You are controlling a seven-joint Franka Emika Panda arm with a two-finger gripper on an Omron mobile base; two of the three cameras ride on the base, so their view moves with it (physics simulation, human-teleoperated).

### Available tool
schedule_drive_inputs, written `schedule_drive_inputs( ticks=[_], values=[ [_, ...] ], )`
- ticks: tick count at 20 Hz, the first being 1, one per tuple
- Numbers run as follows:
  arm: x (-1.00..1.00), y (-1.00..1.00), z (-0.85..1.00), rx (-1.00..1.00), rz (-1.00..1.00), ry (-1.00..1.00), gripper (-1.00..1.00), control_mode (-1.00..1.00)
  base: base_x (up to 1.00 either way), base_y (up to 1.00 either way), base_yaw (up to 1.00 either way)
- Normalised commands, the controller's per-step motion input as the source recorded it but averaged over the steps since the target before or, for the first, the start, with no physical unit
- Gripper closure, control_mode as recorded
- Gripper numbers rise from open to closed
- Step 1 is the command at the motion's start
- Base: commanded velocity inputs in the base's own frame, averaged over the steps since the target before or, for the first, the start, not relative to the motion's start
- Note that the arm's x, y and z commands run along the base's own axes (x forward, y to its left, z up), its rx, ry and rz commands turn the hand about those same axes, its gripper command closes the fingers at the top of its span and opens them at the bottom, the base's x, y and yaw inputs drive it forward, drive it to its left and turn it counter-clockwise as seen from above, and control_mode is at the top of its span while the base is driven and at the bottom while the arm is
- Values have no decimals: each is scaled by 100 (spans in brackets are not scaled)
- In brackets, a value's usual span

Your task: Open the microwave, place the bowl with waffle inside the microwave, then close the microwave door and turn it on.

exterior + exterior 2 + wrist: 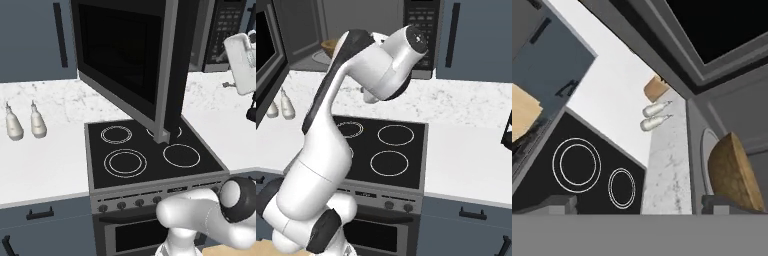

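White marble counter (pixel 55 150) carries two pale bottles (pixel 24 122) (side by side) left of the stovetop (pixel 150 155).

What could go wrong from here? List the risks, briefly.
1. The bowl sits right beside one fingertip of the open hand. A careless pull back could knock or tip it.
2. The microwave door stands swung out over the stove. The arm could strike its edge while it backs out.
3. The door is not yet shut, so pressing the buttons now would probably start nothing.
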Motion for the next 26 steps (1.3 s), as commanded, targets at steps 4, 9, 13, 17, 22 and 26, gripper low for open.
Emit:
schedule_drive_inputs(
  ticks=[4,9,13,17,22,26],
  values=[
    [-100,0,0,0,36,-1,-100,-100,0,0,0],
    [-100,12,0,0,33,0,-100,-100,0,0,0],
    [-100,72,-8,0,22,-6,-100,-100,0,0,0],
    [-100,100,-8,0,7,-12,-100,-100,0,0,0],
    [-100,100,0,1,9,-8,-100,-100,0,0,0],
    [-91,100,0,4,4,-9,-100,-100,0,0,0]
  ],
)
